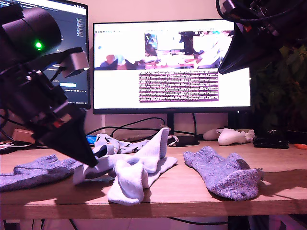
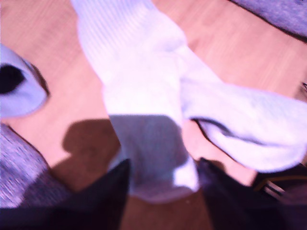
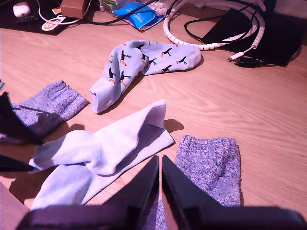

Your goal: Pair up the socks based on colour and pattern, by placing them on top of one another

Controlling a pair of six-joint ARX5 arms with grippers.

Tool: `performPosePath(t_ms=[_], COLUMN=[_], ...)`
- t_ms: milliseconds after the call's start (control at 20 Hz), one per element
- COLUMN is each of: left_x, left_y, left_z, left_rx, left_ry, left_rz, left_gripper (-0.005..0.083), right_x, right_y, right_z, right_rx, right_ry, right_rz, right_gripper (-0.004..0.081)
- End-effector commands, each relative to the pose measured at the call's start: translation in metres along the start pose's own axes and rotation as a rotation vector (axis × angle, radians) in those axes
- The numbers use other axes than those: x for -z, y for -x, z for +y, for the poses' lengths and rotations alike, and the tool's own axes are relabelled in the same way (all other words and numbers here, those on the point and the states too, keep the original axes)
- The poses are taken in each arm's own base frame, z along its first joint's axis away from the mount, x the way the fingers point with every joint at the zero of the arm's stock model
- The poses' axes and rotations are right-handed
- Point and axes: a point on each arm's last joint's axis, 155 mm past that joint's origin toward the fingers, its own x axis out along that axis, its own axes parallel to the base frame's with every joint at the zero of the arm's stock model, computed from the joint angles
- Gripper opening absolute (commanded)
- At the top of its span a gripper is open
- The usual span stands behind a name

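Straddling a white sock [image 2: 144, 120] with my first gripper [image 2: 163, 184], jaws wide; my second gripper [image 3: 160, 165] pinched closed, empty, over grey sock [image 3: 211, 167].

My first end effector [image 2: 163, 184] sits low at the exterior view's left, its dark arm slanting down from the upper left of that view toward the desk [image 1: 192, 187], a green light glowing on the arm's upper housing. Its two dark fingers [image 2: 108, 191] stand apart, with the end of a white sock [image 2: 144, 124] lying between them. My second end effector [image 3: 160, 184] hangs high at the exterior view's upper right, well above the desk, tilted downward, its two dark fingers pressed together with nothing between them.
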Motion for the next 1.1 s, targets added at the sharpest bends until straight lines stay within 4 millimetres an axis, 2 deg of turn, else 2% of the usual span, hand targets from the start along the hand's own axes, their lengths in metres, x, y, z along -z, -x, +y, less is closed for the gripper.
performPosePath(t_ms=[0,150,250,300,400,450,550,650,850,1050], left_x=[0.009,0.012,0.015,0.015,0.018,0.018,0.011,-0.004,-0.034,-0.040], left_y=[-0.007,-0.008,-0.012,-0.013,-0.013,-0.013,-0.012,-0.008,0.005,0.015], left_z=[-0.006,-0.019,-0.016,-0.011,-0.004,-0.002,0.002,0.000,-0.024,-0.039], left_rx=[0.020,0.057,0.020,-0.011,-0.051,-0.060,-0.078,-0.074,0.027,0.072], left_ry=[-0.005,-0.016,-0.030,-0.038,-0.040,-0.042,-0.046,-0.039,0.018,0.109], left_rz=[0.029,0.046,0.063,0.069,0.084,0.083,0.067,0.039,0.014,0.073], left_gripper=[0.0502,0.0502,0.0478,0.0396,0.0078,-0.0021,-0.0024,-0.0024,-0.0024,-0.0024], right_x=[0.004,0.004,0.003,0.003,0.004,0.004,0.004,0.004,0.004,0.004], right_y=[0.000,0.000,0.000,0.000,0.000,0.000,0.000,0.000,0.000,0.000], right_z=[0.001,0.000,0.001,0.001,0.002,0.002,0.002,0.002,0.002,0.002], right_rx=[-0.010,-0.009,-0.010,-0.014,-0.017,-0.017,-0.018,-0.018,-0.018,-0.018], right_ry=[0.000,0.004,0.005,0.004,0.004,0.004,0.003,0.003,0.003,0.003], right_rz=[0.003,0.002,0.001,0.002,0.003,0.003,0.003,0.004,0.004,0.003], right_gripper=[-0.0013,-0.0013,-0.0013,-0.0013,-0.0013,-0.0013,-0.0013,-0.0013,-0.0013,-0.0013])
